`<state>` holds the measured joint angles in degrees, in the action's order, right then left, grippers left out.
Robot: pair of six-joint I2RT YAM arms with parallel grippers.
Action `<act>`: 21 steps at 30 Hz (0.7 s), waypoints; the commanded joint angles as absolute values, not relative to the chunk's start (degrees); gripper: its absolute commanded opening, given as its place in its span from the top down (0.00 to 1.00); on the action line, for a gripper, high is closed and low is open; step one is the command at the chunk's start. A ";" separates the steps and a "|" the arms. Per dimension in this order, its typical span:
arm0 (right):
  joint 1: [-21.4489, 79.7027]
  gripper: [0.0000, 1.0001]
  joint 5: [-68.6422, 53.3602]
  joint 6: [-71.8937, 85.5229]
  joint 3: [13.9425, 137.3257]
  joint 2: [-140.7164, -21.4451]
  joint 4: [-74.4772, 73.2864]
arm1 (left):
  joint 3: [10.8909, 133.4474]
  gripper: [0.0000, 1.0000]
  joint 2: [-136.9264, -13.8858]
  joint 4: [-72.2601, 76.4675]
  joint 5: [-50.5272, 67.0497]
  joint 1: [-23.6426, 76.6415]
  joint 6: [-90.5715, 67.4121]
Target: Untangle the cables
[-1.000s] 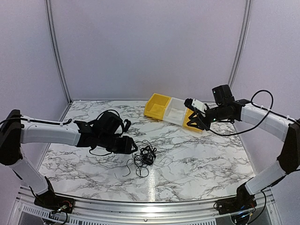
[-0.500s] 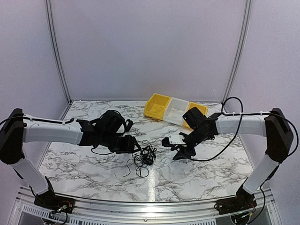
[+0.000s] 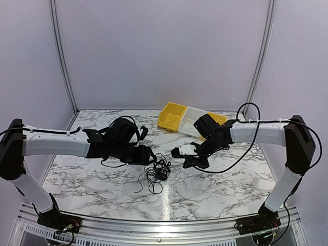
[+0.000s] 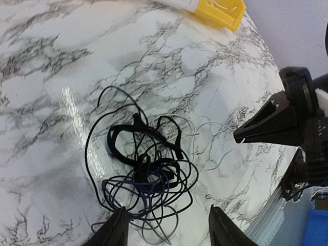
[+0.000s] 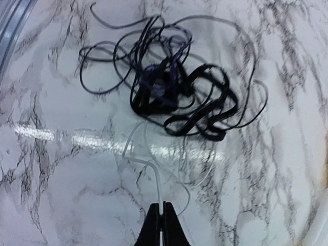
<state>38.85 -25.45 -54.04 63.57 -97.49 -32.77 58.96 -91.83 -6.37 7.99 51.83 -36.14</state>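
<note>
The cables [image 3: 159,171] lie as a small tangle of thin black wires on the marble table, with a purplish strand and a flat black band [image 5: 202,115] mixed in. A thin white cable [image 5: 154,169] trails out of the tangle [image 5: 169,84] toward my right gripper [image 5: 163,207], which is shut on its end. Seen from above, that gripper [image 3: 187,163] sits low, just right of the tangle. My left gripper [image 4: 169,233] is open, its fingers [image 4: 115,230] straddling the near edge of the tangle [image 4: 148,169]. From above it [image 3: 147,155] hovers at the tangle's upper left.
A row of yellow bins [image 3: 171,115] and a white bin [image 3: 193,122] stands at the table's back, behind the right arm. One yellow bin [image 4: 220,10] shows at the top of the left wrist view. The right gripper's black tip [image 4: 261,128] enters that view from the right.
My right arm swung down from the bins to the table beside the tangle and closed on the white cable. My left gripper edged slightly toward the tangle.
</note>
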 commanded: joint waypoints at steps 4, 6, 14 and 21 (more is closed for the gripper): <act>39.79 1.00 -34.39 -44.04 83.47 -95.06 -41.58 | 57.09 0.32 -80.81 3.90 -8.88 61.08 -19.05; 39.84 1.00 -35.16 -41.28 86.42 -96.15 -41.90 | 54.78 0.23 -78.61 7.48 -10.74 61.46 -18.85; 40.40 1.00 -37.44 -35.72 95.53 -97.60 -42.22 | 55.27 0.22 -84.45 16.11 -17.50 61.44 -17.65; 42.31 1.00 -37.82 -35.98 99.33 -95.90 -44.67 | 60.70 0.37 -96.18 19.76 -26.89 59.23 -22.96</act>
